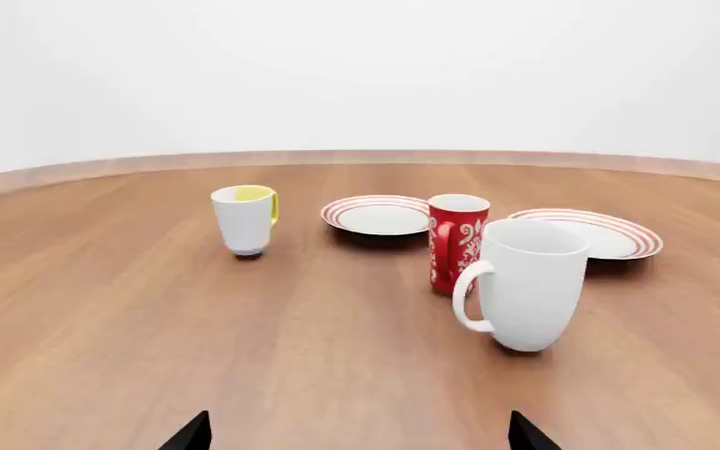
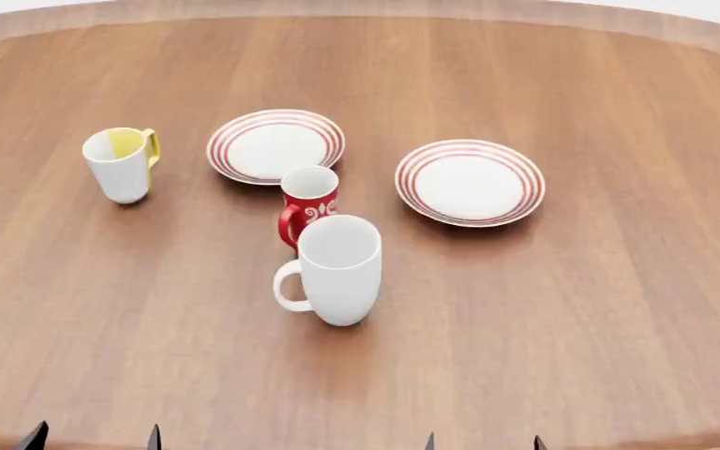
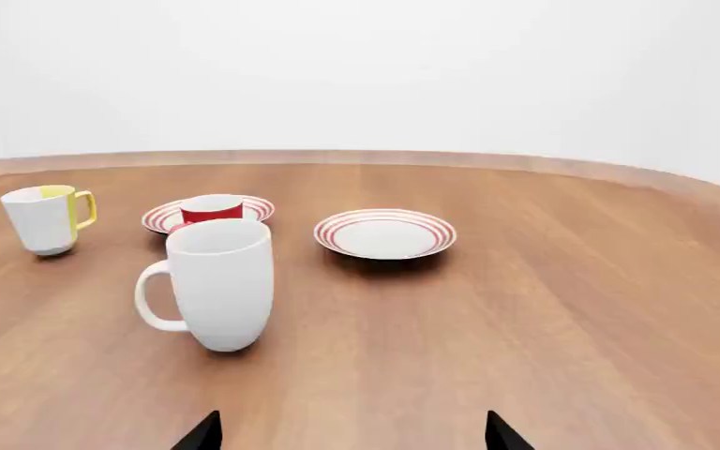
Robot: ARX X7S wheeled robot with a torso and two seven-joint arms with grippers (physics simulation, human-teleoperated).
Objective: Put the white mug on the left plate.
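Upright on table point(image 2: 610, 309): white mug point(image 2: 337, 270), left plate point(image 2: 275, 145) at eleven o'clock. Both pincers spread, empty.

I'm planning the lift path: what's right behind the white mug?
The red mug stands just behind the white mug, with the left plate beyond it. The red mug's lower part is hidden.

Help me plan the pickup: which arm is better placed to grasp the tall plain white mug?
Probably the right. The tall all-white glossy mug turns its loop handle toward the robot's left, and the red-ringed left plate lies on that side too. Both the left gripper and right gripper are open and empty.
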